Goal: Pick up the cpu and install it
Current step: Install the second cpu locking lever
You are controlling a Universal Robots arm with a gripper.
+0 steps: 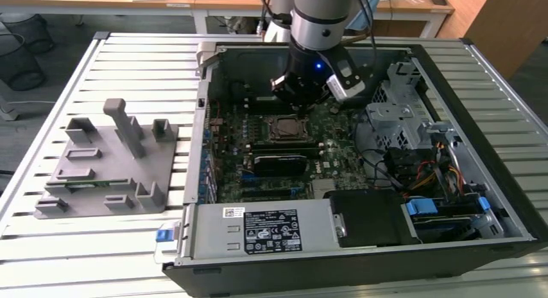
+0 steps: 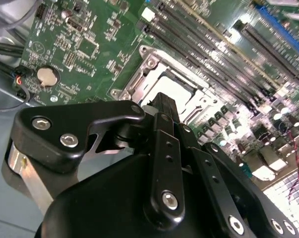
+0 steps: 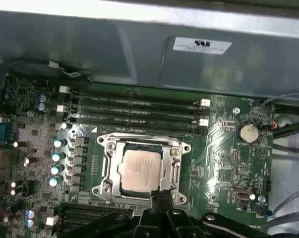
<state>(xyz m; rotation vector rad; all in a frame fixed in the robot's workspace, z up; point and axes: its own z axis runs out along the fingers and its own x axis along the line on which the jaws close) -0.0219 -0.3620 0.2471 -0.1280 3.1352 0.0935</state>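
Observation:
The cpu (image 3: 142, 168), a flat square chip with a silver-grey top, lies inside the open metal-framed socket (image 3: 105, 148) on the green motherboard. In the exterior view the cpu (image 1: 283, 128) sits in the middle of the board inside the open computer case. My gripper (image 3: 160, 197) hovers just off one edge of the socket, its black fingers together with nothing between them and apart from the chip. The second wrist view shows the gripper (image 2: 161, 105) above the socket frame (image 2: 150, 62). Seen from outside, the gripper (image 1: 297, 104) hangs over the board beyond the socket.
A grey plastic fixture tray (image 1: 111, 163) stands on the slatted table at the exterior view's left. Inside the case are memory slots (image 3: 134, 110), a power supply (image 1: 256, 230), a drive cage (image 1: 398, 118) and loose cables (image 1: 428, 176). The case wall (image 3: 139, 49) rises near the slots.

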